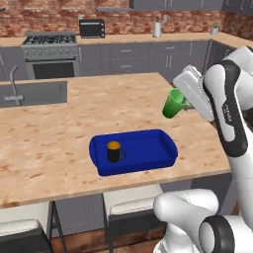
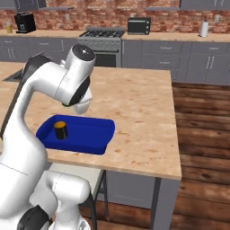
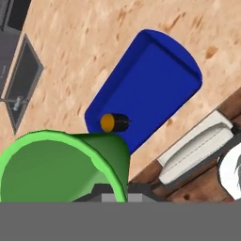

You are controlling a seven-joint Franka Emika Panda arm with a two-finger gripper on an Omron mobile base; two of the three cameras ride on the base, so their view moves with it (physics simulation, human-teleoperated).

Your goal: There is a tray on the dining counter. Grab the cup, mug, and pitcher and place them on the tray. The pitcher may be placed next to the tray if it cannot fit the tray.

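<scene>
1. I've got the cup (image 1: 173,104) up in the air, tilted, its green mouth facing up and slightly right in the left base view. It hangs above the right part of the desk (image 1: 59,133), clear of the surface.
2. My gripper (image 3: 115,192) is pinching the cup: in the hand view its green rim looms large right at my fingertips, and the jaws are drawn tight on it.
3. The tray (image 1: 158,148) lies flat near the front edge of the desk, below and to the left of the cup in the left base view.
4. The mug (image 1: 114,151) already stands upright in the left part of the tray, orange inside showing, and the whole right part is bare blue.
5. I judge this to be the carry: mug done, cup on its way, pitcher yet to be fetched.
6. Next call: swing over the free right part of the tray, bring the cup upright, lower it until it sits, then spread the jaws, keeping well apart from the mug.
</scene>
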